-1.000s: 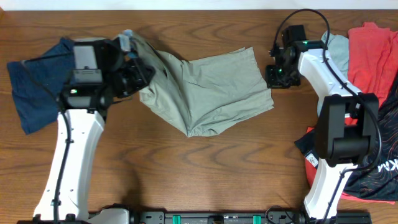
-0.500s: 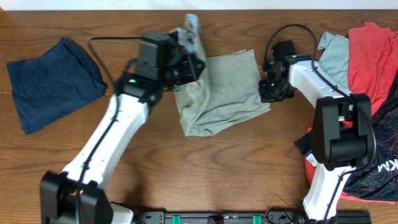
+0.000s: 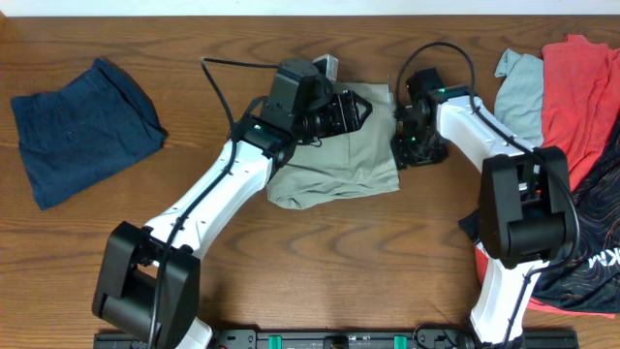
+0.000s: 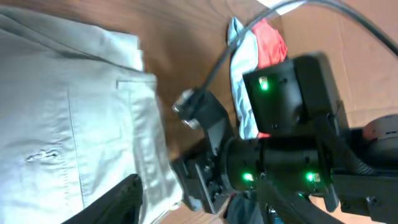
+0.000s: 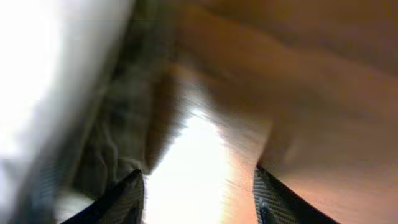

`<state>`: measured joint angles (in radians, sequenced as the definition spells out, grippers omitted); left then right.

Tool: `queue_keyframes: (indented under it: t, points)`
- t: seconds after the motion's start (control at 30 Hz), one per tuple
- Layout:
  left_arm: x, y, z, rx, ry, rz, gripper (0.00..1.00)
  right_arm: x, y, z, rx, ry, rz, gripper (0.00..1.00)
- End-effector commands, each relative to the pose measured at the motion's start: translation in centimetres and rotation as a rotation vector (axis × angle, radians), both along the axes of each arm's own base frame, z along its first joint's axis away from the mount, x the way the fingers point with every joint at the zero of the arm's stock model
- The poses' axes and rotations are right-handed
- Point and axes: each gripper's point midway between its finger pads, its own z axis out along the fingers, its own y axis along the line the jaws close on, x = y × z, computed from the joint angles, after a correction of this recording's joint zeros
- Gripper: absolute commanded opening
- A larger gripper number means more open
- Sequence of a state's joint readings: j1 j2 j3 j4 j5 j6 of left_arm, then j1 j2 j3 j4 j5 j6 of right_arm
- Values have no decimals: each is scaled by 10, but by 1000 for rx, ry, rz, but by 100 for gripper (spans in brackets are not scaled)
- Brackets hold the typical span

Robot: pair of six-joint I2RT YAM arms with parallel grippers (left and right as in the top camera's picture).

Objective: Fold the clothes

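Since earlier frame, left hand (image 3: 347, 111) swung rightward; khaki shorts (image 3: 339, 165) doubled over, now lain mid-desk (image 3: 291, 271) near far edge. Right hand (image 3: 415, 147), fingers spread, just beside right hem, judged nearer. Left hand holds nothing.

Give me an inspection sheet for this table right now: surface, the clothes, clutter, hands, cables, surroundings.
Surface: wooden table, brown grain.
Job's things: khaki shorts folded over at centre; navy shorts flat at far left; light-blue garment, red garment and black garment heaped at right.
Clutter: nothing seen.
Hands: left hand over the khaki shorts' far edge, holding nothing; right hand at their right edge, fingers apart.
Cables: a black cable loops off the left arm, another off the right.
Surroundings: black rail along the near edge.
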<state>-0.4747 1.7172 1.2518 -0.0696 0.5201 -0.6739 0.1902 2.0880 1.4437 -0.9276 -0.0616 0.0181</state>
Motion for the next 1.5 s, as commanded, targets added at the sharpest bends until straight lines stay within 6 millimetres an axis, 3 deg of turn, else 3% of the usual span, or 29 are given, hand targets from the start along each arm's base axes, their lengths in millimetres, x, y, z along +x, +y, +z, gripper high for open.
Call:
queue_keyframes:
  t: [0.0, 0.13, 0.2, 0.27, 0.37, 0.43, 0.47, 0.57, 0.7, 0.9, 1.13, 1.3, 1.43, 1.47]
  points:
    - [19, 18, 16, -12, -38, 46, 61, 2, -62, -7, -203, 33, -102, 57]
    - [37, 56, 7, 30, -21, 144, 61, 14, -98, 17, -250, 25, -190, 57]
    - [44, 81, -5, 88, 1, 205, 61, 20, -105, 31, -220, 23, -221, 58]
    - [47, 104, -19, 152, 25, 242, 61, 27, -98, 44, -135, 17, -238, 59]
    - [47, 125, -39, 200, 74, 253, 62, 41, -62, 66, 90, -9, -152, 59]
    - [47, 134, -54, 216, 122, 266, 67, 49, -32, 83, 258, -37, -89, 59]
    - [48, 138, -65, 219, 150, 264, 72, 52, -1, 99, 421, -66, -7, 59]
    - [50, 144, -87, 238, 181, 251, 75, 50, 37, 117, 600, -87, 95, 59]
    - [61, 155, -115, 247, 204, 269, 77, 40, 56, 107, 521, -58, 160, 61]
    - [83, 161, -133, 235, 160, 291, 78, 20, 73, 87, 370, -3, 228, 62]
    - [104, 155, -152, 201, 94, 287, 78, -7, 92, 63, 333, 73, 267, 64]
    - [103, 135, -170, 106, 123, 222, 77, -24, 98, 45, 323, 114, 281, 64]
    - [97, 128, -180, 84, 150, 186, 52, -25, 93, 35, 287, 118, 250, 64]
    - [97, 127, -179, 84, 149, 185, 39, -25, 91, 32, 274, 116, 248, 64]
